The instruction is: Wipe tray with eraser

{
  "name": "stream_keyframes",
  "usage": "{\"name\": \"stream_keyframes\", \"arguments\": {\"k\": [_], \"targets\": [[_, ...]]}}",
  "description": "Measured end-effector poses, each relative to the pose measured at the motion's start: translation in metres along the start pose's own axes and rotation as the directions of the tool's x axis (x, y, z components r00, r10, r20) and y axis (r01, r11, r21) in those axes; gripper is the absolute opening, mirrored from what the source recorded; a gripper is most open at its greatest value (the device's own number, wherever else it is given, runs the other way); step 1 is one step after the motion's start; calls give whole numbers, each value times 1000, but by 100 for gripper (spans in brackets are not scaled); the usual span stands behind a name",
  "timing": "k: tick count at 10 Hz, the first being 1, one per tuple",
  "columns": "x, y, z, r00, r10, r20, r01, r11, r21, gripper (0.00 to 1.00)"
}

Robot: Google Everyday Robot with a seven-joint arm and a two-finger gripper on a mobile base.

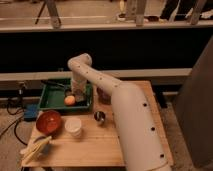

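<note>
Wooden table (100, 145), dark railing behind. Camera view: the tray (50, 102) sits at the table's rear left. The gripper (78, 96) is down inside the tray's right half, just beside the orange ball (69, 100). You cannot tell its grip state, nor pick out the eraser. Judgement: the eraser is at the tip, held low for wiping. Red bowl (48, 121) and white cup (73, 126) stand in front of the tray, out of the stroke.

Wooden table (100, 145) — dark panel (150, 52) behind, pale rail (150, 27) above it.
</note>
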Motion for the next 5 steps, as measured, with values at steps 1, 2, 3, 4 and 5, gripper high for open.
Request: {"name": "stream_keyframes", "arguments": {"k": [1, 2, 3, 4, 5], "targets": [[-2, -2, 0, 1000, -10, 5, 10, 1000, 1, 2], [-3, -8, 1, 1000, -26, 11, 26, 1000, 5, 2], [-2, -16, 3, 999, -41, 14, 41, 999, 12, 2], [1, -25, 5, 998, -56, 16, 55, 998, 19, 2], [5, -32, 7, 998, -64, 15, 63, 998, 27, 2]]}}
